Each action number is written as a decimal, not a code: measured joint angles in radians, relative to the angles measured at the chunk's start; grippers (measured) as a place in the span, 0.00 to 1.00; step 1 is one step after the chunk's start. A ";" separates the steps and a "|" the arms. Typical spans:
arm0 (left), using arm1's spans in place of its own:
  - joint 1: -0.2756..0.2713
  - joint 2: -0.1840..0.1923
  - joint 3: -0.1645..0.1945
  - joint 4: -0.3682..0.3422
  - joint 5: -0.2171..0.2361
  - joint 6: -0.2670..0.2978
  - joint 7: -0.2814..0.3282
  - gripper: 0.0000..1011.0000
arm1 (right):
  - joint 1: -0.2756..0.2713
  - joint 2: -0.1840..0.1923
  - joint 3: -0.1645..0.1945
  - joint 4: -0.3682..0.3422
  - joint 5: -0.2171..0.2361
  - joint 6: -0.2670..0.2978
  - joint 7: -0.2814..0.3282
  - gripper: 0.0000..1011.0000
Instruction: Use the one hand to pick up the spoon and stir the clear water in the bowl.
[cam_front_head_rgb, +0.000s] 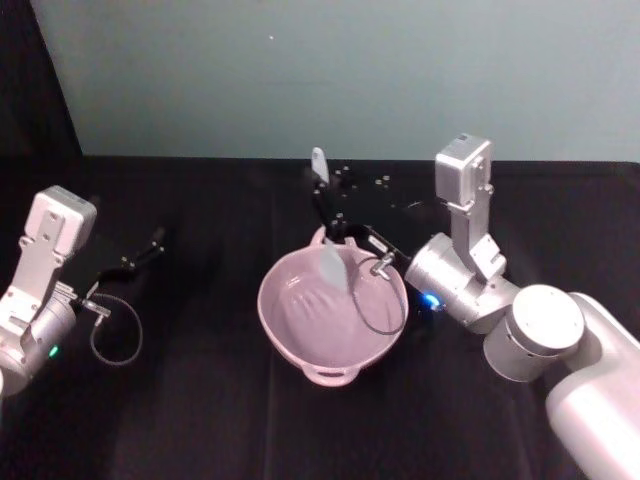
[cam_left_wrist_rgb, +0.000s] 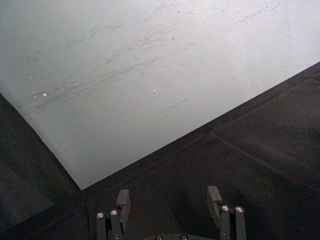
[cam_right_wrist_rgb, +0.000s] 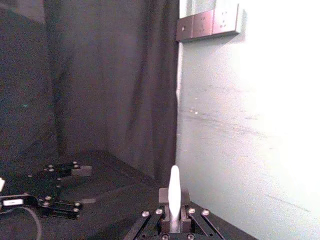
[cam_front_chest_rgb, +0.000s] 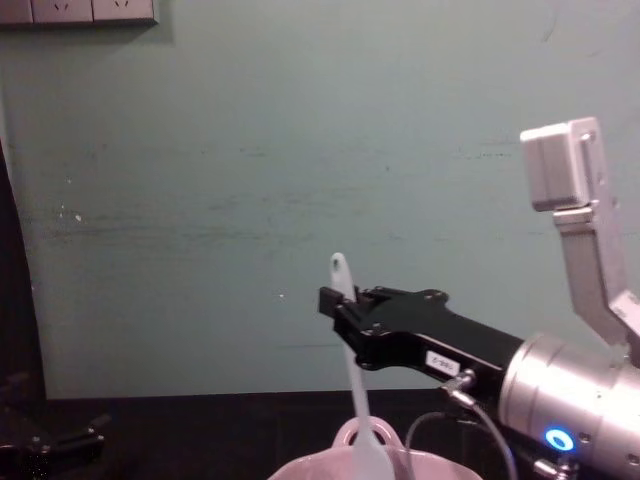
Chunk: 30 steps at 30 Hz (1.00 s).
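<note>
- Left arm: far left of the black table (cam_front_head_rgb: 200, 420), well apart from the bowl. Left gripper (cam_front_head_rgb: 148, 245) sits low over the cloth, with nothing near its tips.
- Left wrist view: left gripper (cam_left_wrist_rgb: 169, 202) has its two fingers (cam_left_wrist_rgb: 122, 204) spread wide with nothing between them. Dark cloth and a pale wall lie ahead.
- Centre: pink bowl (cam_front_head_rgb: 290, 310) stands on the cloth, with a small loop handle on the far rim and another on the near rim. Cannot make out the water.
- Spoon (cam_front_head_rgb: 333, 265): white, near upright, leaning slightly. Its handle end is up, and its scoop is down inside the bowl's outline from above.
- Chest view: spoon (cam_front_chest_rgb: 352, 370) drops to the bowl (cam_front_chest_rgb: 300, 468), its scoop level with the rim by the loop handle. Cannot tell whether it touches the liquid.
- Right gripper (cam_front_head_rgb: 328, 215): reaches in from the right above the bowl's far rim, clamped on the upper part of the spoon's handle.
- Chest view: right gripper (cam_front_chest_rgb: 338, 305) is black and level, with a white label on its body. The handle tip sticks up above it.
- Right wrist view: right gripper (cam_right_wrist_rgb: 173, 212) is pinched on the spoon (cam_right_wrist_rgb: 174, 192).
- Right arm: silver, with a blue light ring (cam_front_chest_rgb: 556, 438) lit.
</note>
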<state>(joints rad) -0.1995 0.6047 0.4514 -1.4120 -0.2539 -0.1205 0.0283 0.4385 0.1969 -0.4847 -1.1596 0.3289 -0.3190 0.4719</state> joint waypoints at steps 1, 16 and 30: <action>0.000 0.000 0.000 0.000 0.000 0.000 0.000 1.00 | -0.002 0.003 0.004 -0.002 -0.005 -0.003 -0.004 0.11; 0.000 0.000 0.000 0.000 0.000 0.000 0.000 1.00 | -0.128 0.100 0.069 -0.195 0.009 0.064 0.028 0.12; 0.000 0.000 0.000 0.000 0.000 0.000 0.000 1.00 | -0.167 0.103 0.024 -0.259 0.098 0.141 0.107 0.12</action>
<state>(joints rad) -0.1995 0.6047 0.4514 -1.4120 -0.2539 -0.1205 0.0283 0.2719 0.2996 -0.4612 -1.4188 0.4268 -0.1781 0.5789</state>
